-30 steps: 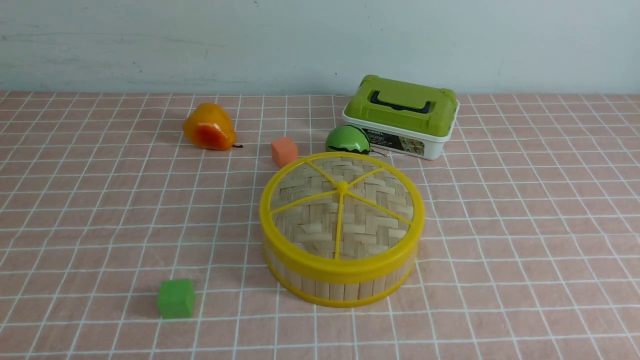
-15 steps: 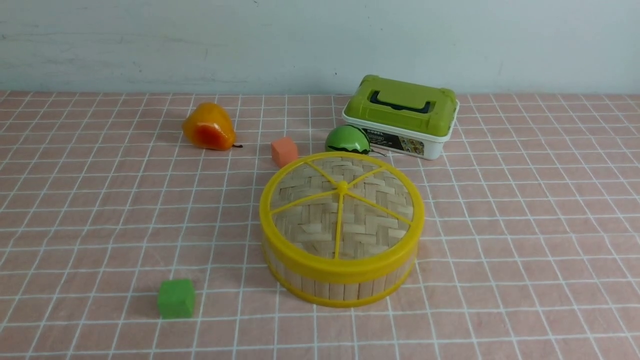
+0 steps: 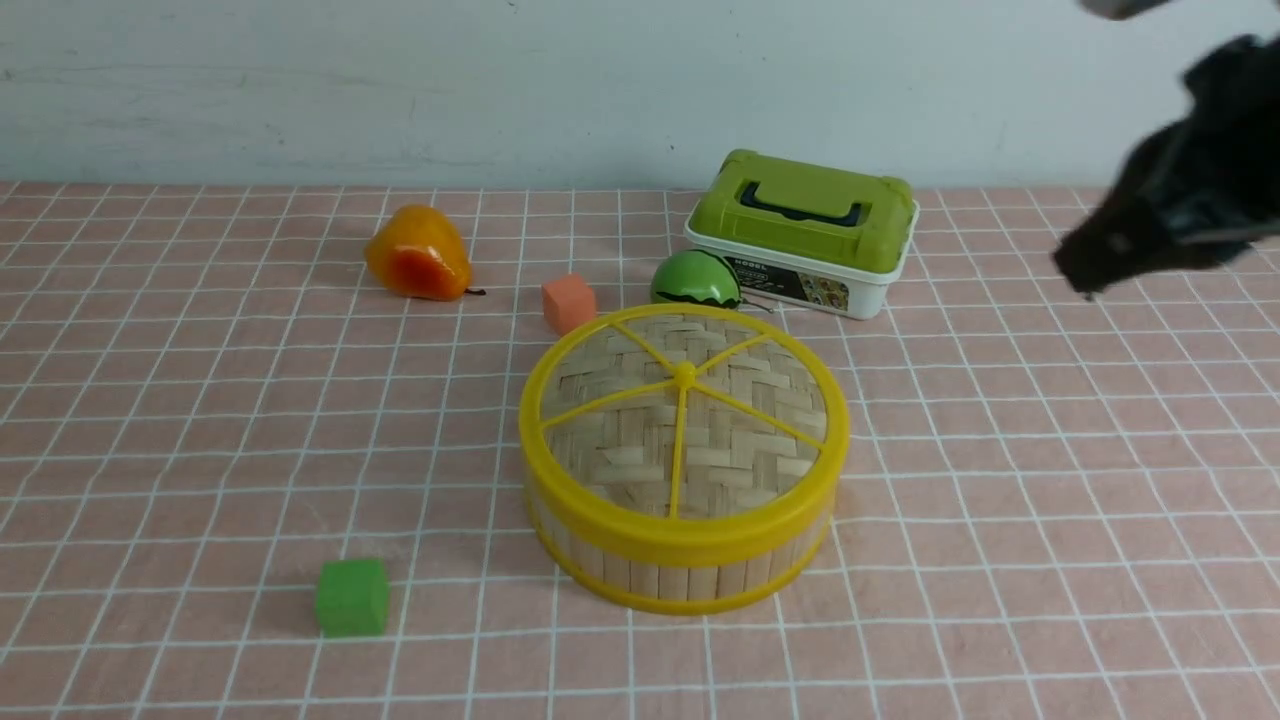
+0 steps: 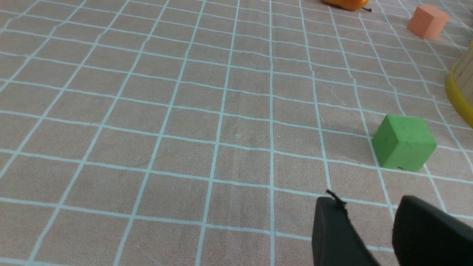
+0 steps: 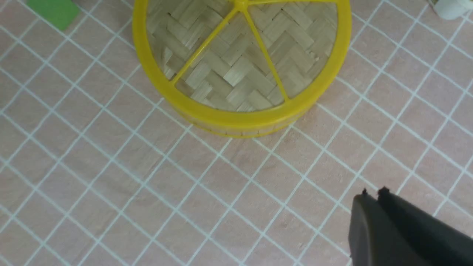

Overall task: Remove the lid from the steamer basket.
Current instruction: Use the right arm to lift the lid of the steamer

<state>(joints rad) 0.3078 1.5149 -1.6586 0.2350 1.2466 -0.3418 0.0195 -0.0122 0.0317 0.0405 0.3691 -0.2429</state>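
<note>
The lid (image 3: 684,415), woven bamboo with a yellow rim and spokes, sits on the steamer basket (image 3: 680,572) at the table's middle. Both also show in the right wrist view: the lid (image 5: 240,59) and a strip of the basket's wall (image 5: 244,130) below its rim. My right gripper (image 3: 1085,275) hangs high at the right, well away from the basket; its fingers are shut and empty (image 5: 373,193). My left gripper (image 4: 366,201) is out of the front view; it hovers low over the cloth, jaws apart and empty, short of the green cube (image 4: 403,142). A sliver of the basket (image 4: 460,88) shows there.
A pink checked cloth (image 3: 200,450) covers the table. A pear (image 3: 417,255), an orange cube (image 3: 568,303), a green watermelon toy (image 3: 696,279) and a white box with green lid (image 3: 805,230) stand behind the basket. A green cube (image 3: 351,596) lies at the front left.
My right gripper has come into the front view at the upper right. Nothing on the table has moved.
</note>
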